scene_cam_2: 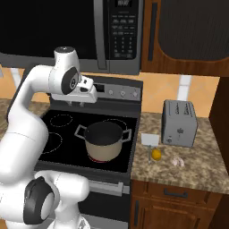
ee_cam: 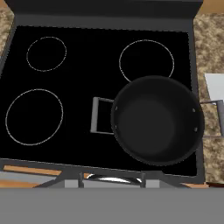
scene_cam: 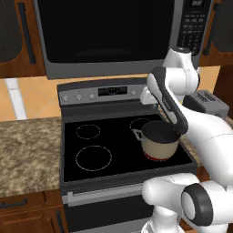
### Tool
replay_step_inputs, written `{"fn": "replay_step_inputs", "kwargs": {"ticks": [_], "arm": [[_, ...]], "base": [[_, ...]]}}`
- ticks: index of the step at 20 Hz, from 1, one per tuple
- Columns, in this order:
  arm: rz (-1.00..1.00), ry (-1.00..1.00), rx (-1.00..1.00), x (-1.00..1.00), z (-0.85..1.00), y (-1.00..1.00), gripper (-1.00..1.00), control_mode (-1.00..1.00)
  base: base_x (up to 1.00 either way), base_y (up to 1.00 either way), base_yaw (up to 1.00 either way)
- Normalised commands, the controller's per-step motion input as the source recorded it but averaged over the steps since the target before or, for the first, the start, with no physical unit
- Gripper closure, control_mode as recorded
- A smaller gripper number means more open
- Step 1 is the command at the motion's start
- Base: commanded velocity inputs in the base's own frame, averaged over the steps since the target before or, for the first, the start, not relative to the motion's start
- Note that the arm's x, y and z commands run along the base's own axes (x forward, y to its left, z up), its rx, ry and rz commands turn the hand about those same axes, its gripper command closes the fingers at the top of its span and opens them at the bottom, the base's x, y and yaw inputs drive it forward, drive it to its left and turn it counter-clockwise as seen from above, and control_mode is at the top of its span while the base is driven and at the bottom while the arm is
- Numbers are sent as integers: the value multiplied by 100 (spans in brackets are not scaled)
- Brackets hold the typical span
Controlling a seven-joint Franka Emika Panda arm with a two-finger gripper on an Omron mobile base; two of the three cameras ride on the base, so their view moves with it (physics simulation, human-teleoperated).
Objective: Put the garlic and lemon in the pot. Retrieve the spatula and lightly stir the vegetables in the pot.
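One round beige-sided pot with a dark inside (scene_cam_2: 103, 140) sits on the front right burner of the black glass stovetop (scene_cam: 91, 136); a red glow shows under its base, so that burner looks switched on. Seen from the hand camera the pot (ee_cam: 157, 120) is empty. It has two grey side handles, one to each side.

On the speckled stone counter (scene_cam_2: 201, 165) just right of the pot lie one small round yellow lemon (scene_cam_2: 155, 154) and one small whitish garlic bulb (scene_cam_2: 178, 162), near each other but apart. Both rest in front of the grey two-slot toaster (scene_cam_2: 179, 122). A flat light-grey spatula blade (scene_cam_2: 150, 139) lies between pot and toaster, just behind the lemon; its handle is too thin to make out. My guess is that all three were laid out within short reach of the pot.

The white arm's two-finger gripper (scene_cam_2: 79, 103) hangs well above the stovetop, left of the pot, facing down. Nothing is in it; I cannot tell whether the jaws stand apart or together.

Count: four burner rings, one pot, one lemon, one garlic, one spatula, one toaster. Neither vegetable is in the pot yet.
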Motion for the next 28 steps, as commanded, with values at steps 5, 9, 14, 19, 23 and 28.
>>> {"fn": "replay_step_inputs", "kwargs": {"ticks": [5, 9, 14, 19, 23, 28], "arm": [[0, 1, 0, 8, 0, 0, -100, 100], [0, 0, 0, 0, 0, 0, -100, 100], [0, 0, 0, 0, 0, 0, -100, 100], [0, 0, 0, 0, -3, 0, -100, -100], [-11, 0, 0, -1, -53, -5, -100, -100], [-17, 10, 0, -9, -78, -12, -100, -100]], "base": [[0, -45, 2], [0, -100, 4], [0, -71, 2], [0, 0, 0], [0, 0, 0], [0, 0, 0]]}}
